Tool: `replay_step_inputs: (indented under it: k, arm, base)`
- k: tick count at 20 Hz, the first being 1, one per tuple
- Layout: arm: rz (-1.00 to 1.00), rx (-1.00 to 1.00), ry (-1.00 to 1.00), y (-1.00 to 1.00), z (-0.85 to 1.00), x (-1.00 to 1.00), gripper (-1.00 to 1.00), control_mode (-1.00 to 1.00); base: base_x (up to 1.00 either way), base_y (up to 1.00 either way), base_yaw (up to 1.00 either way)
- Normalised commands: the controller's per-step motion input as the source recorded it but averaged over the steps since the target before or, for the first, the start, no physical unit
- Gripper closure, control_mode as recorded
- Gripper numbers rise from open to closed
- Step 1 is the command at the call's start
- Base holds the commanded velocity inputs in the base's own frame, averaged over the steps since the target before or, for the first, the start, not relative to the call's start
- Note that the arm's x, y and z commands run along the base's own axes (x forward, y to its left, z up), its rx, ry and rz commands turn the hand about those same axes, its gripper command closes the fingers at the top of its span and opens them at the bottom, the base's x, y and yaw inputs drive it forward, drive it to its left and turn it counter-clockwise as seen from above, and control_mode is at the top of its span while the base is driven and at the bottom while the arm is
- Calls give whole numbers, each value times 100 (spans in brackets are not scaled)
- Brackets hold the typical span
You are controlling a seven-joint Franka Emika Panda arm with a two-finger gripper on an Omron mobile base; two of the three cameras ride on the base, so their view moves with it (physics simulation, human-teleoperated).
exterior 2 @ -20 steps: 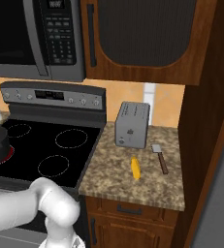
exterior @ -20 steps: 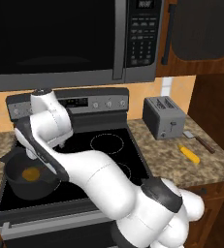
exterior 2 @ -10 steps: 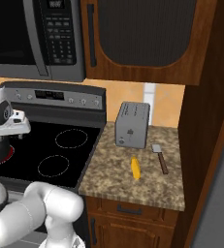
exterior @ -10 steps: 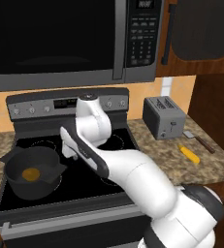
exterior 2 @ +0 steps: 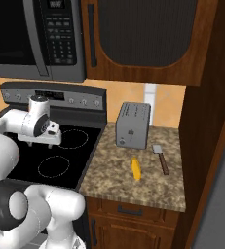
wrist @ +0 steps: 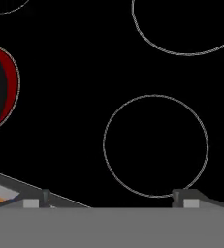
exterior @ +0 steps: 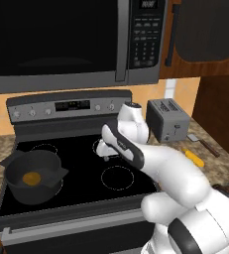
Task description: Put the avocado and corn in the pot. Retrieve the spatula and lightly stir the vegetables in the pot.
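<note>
Left base view: the pot (exterior: 32, 176) sits on the stove's (exterior: 86, 191) front left burner with a yellow-orange item inside, while the gripper (exterior: 105, 152) hangs over the cooktop's middle. Right base view: corn (exterior 2: 135, 168) and spatula (exterior 2: 160, 158) lie on the granite counter (exterior 2: 133, 182) before the toaster (exterior 2: 132, 125). Hand view: fingertips (wrist: 45, 195) stand wide apart, holding nothing, above a burner ring (wrist: 155, 146).

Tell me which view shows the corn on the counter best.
The right base view: the corn lies in full sight on the granite counter, in front of the toaster and left of the spatula. In the left base view it is small at the right edge, partly behind the arm.
</note>
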Motion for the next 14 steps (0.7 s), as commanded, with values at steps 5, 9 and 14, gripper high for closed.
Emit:
replay_step_inputs:
  k: [5, 9, 14]
  arm:
    - [-13, 5, 1, -100, -12, 27, -100, -100]
    - [-9, -1, 0, -100, -2, 6, -100, -100]
    - [-7, -5, -3, -100, 0, 0, -100, -100]
  base:
    - [0, 0, 0]
    - [0, 0, 0]
    - [0, 0, 0]
